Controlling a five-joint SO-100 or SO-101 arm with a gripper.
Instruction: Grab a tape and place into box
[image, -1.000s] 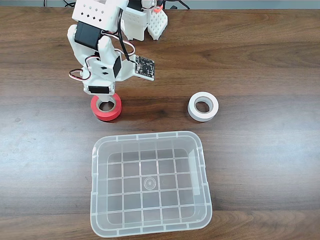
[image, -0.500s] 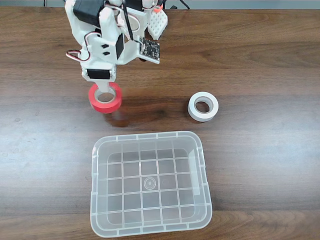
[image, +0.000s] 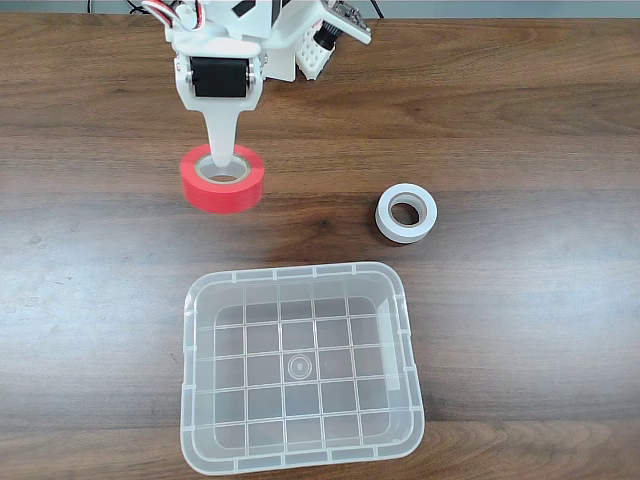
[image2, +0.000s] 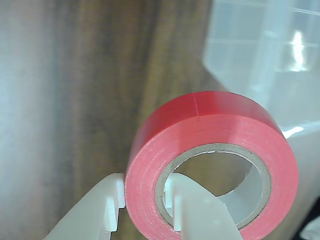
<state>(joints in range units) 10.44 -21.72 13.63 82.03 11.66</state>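
Gripping the red tape (image: 222, 179) by its wall, one finger inside the core, the claw (image2: 145, 200) holds it above the wooden table (image: 520, 110), short of the clear box (image: 300, 455); a white roll (image: 406, 213) lies apart.

tape (image: 222, 180) held above table (image: 520, 120), behind box (image: 300, 368) | second roll (image: 406, 213) set right of it, fixed view
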